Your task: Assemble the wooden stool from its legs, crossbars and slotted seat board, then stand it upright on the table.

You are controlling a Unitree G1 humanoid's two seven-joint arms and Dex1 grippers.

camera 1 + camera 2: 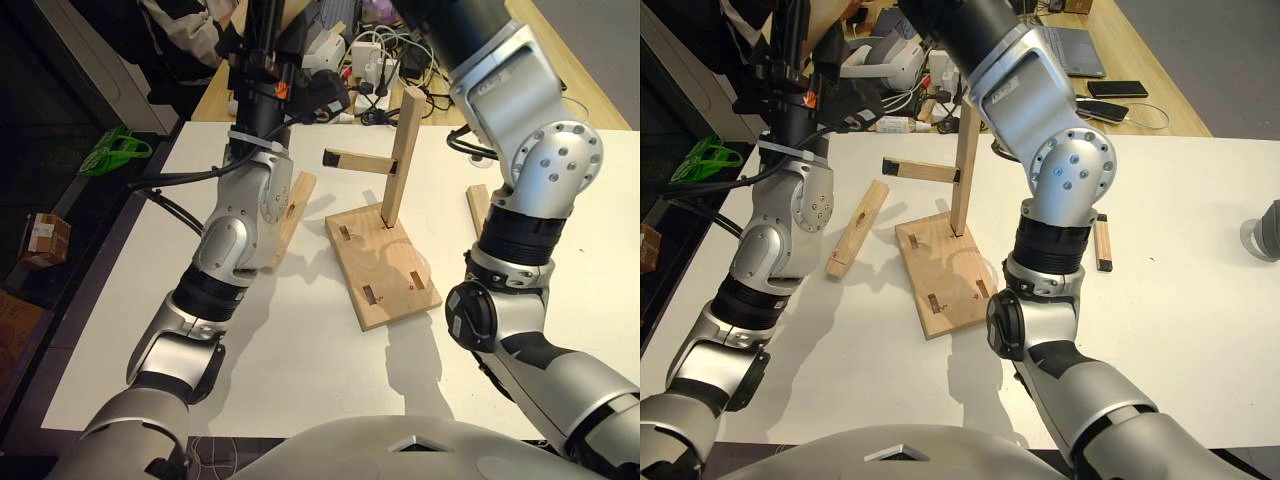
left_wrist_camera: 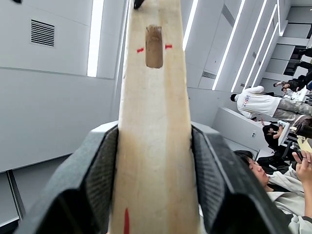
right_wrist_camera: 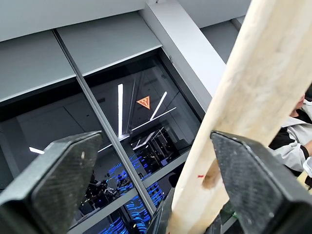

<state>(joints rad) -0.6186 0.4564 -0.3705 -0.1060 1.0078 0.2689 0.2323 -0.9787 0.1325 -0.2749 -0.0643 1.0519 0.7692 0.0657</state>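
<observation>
Item in hand: mortised leg [image 2: 155, 87] — clamped between the fingers [image 2: 97, 175] of the left gripper [image 2: 155, 134], both pads pressed flat on its sides.
Long axis: run straight out from the left fingers toward the ceiling, the mortise and its red marks on the far stretch. The leg is judged to point away from the board, so a turn-over would be called for before seating.
Seat board [image 1: 385, 260]: laid flat on the bench [image 1: 300, 380], below the left gripper and toward the robot's right; three slots unfilled.
Nearer arm: the left, judged closest to the open slot [image 1: 345, 232] by the board's left edge.
Upright leg [image 1: 400, 160]: stood in the board's far slot, with a crossbar [image 1: 355, 160] carried out level from it toward the robot's left.
Right gripper [image 3: 156, 146]: fingers [image 3: 53, 180] spread wide. A pale bar [image 3: 253, 83] is seen beyond them, partly behind one finger and well apart from the other — it is the leg held by the left gripper.
Spare parts: loose leg [image 1: 855, 240] laid on the bench beside the left arm; short bar [image 1: 1100, 245] laid to the right of the board.
Material: pale unfinished wood throughout, square-cut, faint grain; slots rectangular and crisp-edged; finger pads dark and finely textured.
</observation>
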